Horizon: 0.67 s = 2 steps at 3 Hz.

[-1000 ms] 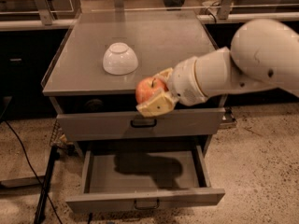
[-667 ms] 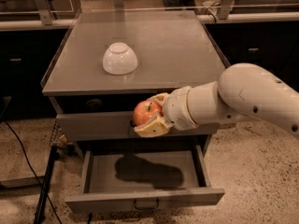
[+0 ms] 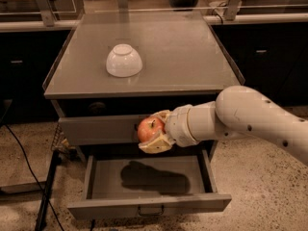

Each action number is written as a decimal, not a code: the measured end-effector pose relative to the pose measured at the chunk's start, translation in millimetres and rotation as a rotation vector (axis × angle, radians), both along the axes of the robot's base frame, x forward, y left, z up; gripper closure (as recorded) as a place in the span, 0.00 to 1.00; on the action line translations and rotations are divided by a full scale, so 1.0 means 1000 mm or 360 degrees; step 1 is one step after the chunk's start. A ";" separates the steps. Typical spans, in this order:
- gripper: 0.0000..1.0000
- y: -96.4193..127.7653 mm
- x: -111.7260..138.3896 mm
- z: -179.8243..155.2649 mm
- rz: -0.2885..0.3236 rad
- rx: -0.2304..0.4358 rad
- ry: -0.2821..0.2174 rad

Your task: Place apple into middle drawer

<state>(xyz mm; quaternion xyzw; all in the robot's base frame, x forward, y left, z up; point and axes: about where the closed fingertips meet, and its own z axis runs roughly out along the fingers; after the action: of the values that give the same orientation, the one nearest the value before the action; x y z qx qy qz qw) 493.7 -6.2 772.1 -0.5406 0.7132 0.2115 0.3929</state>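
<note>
The red-orange apple (image 3: 149, 129) is held in my gripper (image 3: 155, 131), whose tan fingers (image 3: 156, 146) are shut around it. The white arm reaches in from the right. The apple hangs in front of the upper grey drawer front (image 3: 98, 129), above the pulled-out middle drawer (image 3: 101, 177). That drawer stands open and its grey floor shows only the arm's shadow. Its small bar handle (image 3: 150, 210) is on the front panel at the bottom.
A white bowl (image 3: 124, 60) sits upside down on the grey cabinet top (image 3: 192, 57). Dark cables (image 3: 29, 153) and a black stand leg (image 3: 45, 196) lie on the speckled floor at left. Dark counters run behind the cabinet.
The gripper with the apple has dropped lower, from the cabinet top's front edge down to in front of the upper drawer front. The arm now comes in lower from the right.
</note>
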 end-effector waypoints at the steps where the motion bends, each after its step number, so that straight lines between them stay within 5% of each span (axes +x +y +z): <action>1: 1.00 0.000 0.003 -0.041 -0.0009 -0.0030 -0.0007; 2: 1.00 0.004 0.003 -0.098 -0.0026 -0.0058 0.0004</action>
<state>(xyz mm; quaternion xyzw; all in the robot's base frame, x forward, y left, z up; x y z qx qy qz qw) 496.5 -2.3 674.1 -0.5414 0.7219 0.1960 0.3838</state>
